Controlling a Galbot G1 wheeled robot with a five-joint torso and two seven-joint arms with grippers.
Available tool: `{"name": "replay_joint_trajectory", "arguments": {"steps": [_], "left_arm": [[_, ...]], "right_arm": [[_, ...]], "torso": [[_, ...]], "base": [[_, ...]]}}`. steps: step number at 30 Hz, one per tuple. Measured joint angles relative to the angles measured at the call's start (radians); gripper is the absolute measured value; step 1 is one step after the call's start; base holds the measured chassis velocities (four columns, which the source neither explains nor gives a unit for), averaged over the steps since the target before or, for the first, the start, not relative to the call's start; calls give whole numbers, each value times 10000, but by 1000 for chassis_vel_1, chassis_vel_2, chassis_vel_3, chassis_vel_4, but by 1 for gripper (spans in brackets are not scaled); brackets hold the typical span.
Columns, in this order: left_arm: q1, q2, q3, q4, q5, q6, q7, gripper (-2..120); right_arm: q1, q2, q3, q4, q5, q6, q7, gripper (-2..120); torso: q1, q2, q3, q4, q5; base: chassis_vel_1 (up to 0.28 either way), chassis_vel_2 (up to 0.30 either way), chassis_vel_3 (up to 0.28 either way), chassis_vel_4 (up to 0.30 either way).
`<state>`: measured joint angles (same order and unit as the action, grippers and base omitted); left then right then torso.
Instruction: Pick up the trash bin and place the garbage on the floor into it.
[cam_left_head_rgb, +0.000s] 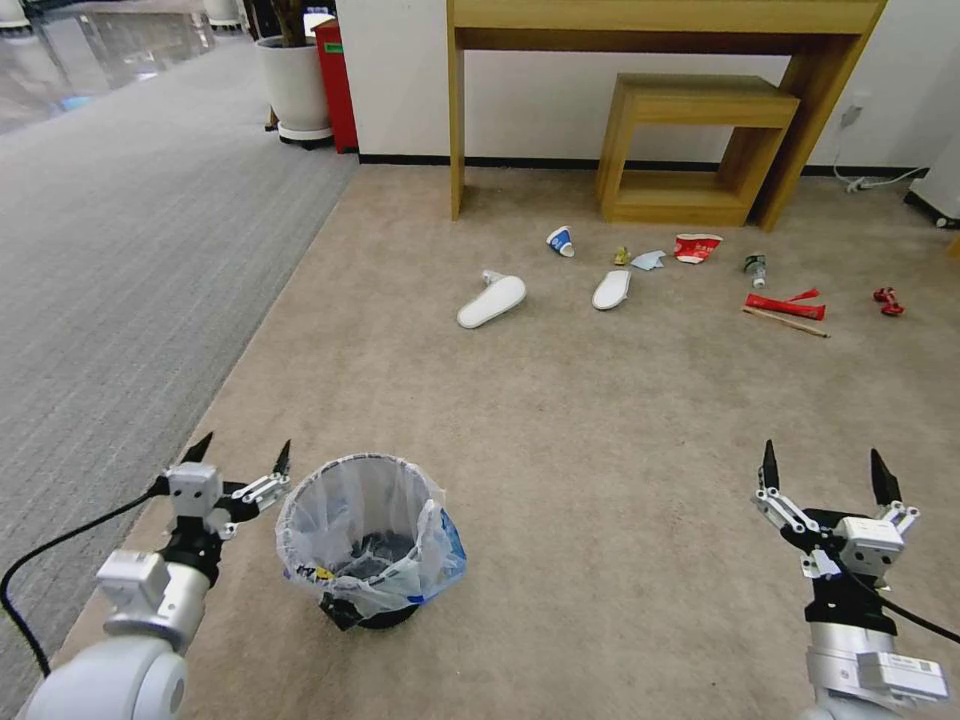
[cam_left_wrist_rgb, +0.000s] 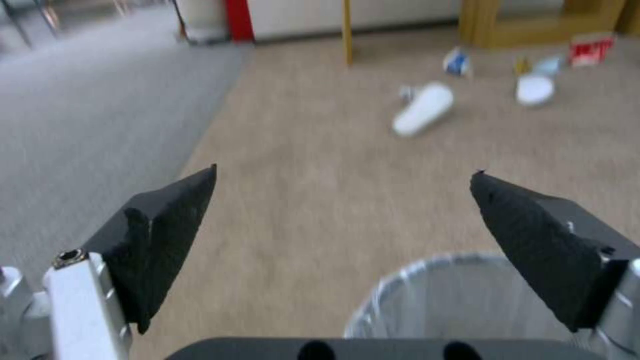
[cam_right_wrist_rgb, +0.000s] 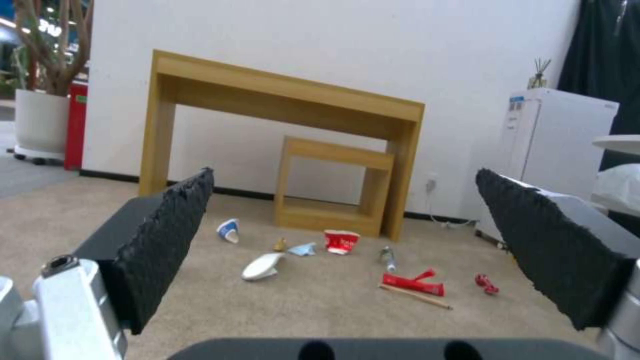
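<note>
The trash bin (cam_left_head_rgb: 365, 545), small and black with a crinkly clear bag and a blue patch, stands on the carpet near me; its rim (cam_left_wrist_rgb: 433, 295) shows in the left wrist view. My left gripper (cam_left_head_rgb: 240, 455) hovers open just left of it, touching nothing. My right gripper (cam_left_head_rgb: 825, 470) hangs open and empty at the lower right. The garbage lies farther off: two white slippers (cam_left_head_rgb: 492, 301) (cam_left_head_rgb: 612, 290), a blue-white cup (cam_left_head_rgb: 561, 241), a pale blue mask (cam_left_head_rgb: 648, 260), a crushed red bowl (cam_left_head_rgb: 696, 247), a small bottle (cam_left_head_rgb: 755, 268), red wrappers (cam_left_head_rgb: 785, 304) (cam_left_head_rgb: 887, 301) and a wooden stick (cam_left_head_rgb: 785, 322).
A tall wooden table (cam_left_head_rgb: 660, 30) with a smaller one (cam_left_head_rgb: 690, 150) under it stands against the back wall behind the litter. A white planter (cam_left_head_rgb: 295, 90) and red box (cam_left_head_rgb: 337, 85) sit at the back left. A white fridge (cam_right_wrist_rgb: 557, 150) stands right. Grey carpet (cam_left_head_rgb: 130, 250) runs along the left.
</note>
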<state>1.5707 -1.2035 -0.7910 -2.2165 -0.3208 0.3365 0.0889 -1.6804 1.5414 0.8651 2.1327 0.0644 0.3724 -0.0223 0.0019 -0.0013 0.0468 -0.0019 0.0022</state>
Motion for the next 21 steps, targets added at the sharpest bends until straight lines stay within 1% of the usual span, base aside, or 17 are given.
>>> {"name": "replay_joint_trajectory", "arguments": {"steps": [1, 2, 3, 4, 5, 6, 7, 8, 11, 12, 13, 14, 15, 19, 21], "left_arm": [[-107, 261, 29, 102, -268, 556, -110, 100], [-107, 261, 29, 102, -268, 556, -110, 100], [-214, 539, 55, 261, -547, 1214, -226, 100], [-268, 707, 77, 376, -747, 1650, -286, 100], [-268, 707, 77, 376, -747, 1650, -286, 100], [-317, 899, 121, 476, -1064, 2234, -366, 100], [-328, 985, 146, 483, -1275, 2551, -439, 100], [-328, 985, 146, 483, -1275, 2551, -439, 100], [-315, 1155, 164, 266, -2176, 3515, -854, 100], [-315, 1196, 163, 171, -2437, 3804, -1083, 100], [-315, 1196, 163, 171, -2437, 3804, -1083, 100], [-334, 1264, 152, 88, -2734, 4028, -1435, 100], [-374, 1357, 151, 96, -2782, 4103, -1588, 100], [-407, 1582, 177, 289, -2780, 4121, -1718, 100], [-383, 1794, 252, 621, -2745, 4122, -1724, 100]], "right_arm": [[14, -29, -2, -2, -1, 0, -25, 100], [14, -29, -2, -2, -1, 0, -25, 100], [26, -69, -6, -11, -1, 2, -45, 100], [42, -104, -11, -27, -1, 5, -60, 100], [42, -104, -11, -27, -1, 5, -60, 100], [59, -149, -26, -59, 0, 8, -71, 100], [88, -189, -52, -91, 1, 11, -78, 100], [88, -189, -52, -91, 1, 11, -78, 100], [228, -337, -189, -258, 2, 13, -115, 100], [275, -392, -244, -329, 3, 14, -128, 100], [275, -392, -244, -329, 3, 14, -128, 100], [314, -447, -300, -406, 5, 23, -137, 100], [323, -475, -324, -441, 10, 44, -140, 100], [316, -513, -331, -484, 31, 114, -141, 100], [303, -541, -331, -515, 44, 165, -141, 100]], "torso": [[0, 0, 0, -1, 0], [0, 0, 0, -1, 0], [0, 0, 0, 0, -1], [0, 0, 0, 0, -1], [0, 0, 0, 0, -1], [0, 0, 0, 0, -2], [0, 0, 0, 0, -2], [0, 0, 0, 0, -2], [0, 0, 0, 1, -1], [0, 0, 0, 1, 0], [0, 0, 0, 1, 0], [0, 0, 0, 2, 1], [0, 0, 0, 2, 1], [0, 0, 0, 0, 0], [0, 0, 0, 0, 1]], "base": [[0, 0, 0, 0], [0, 0, 0, 0], [0, 0, 0, 0], [0, 0, 0, 0], [0, 0, 0, 0], [0, 0, 0, 0], [0, 0, 0, 0], [0, 0, 0, 0], [0, 0, 0, 0], [0, 0, 0, 0], [0, 0, 0, 0], [0, 0, 0, 0], [0, 0, 0, 0], [0, 0, 0, 0], [0, 0, 0, 0]]}}
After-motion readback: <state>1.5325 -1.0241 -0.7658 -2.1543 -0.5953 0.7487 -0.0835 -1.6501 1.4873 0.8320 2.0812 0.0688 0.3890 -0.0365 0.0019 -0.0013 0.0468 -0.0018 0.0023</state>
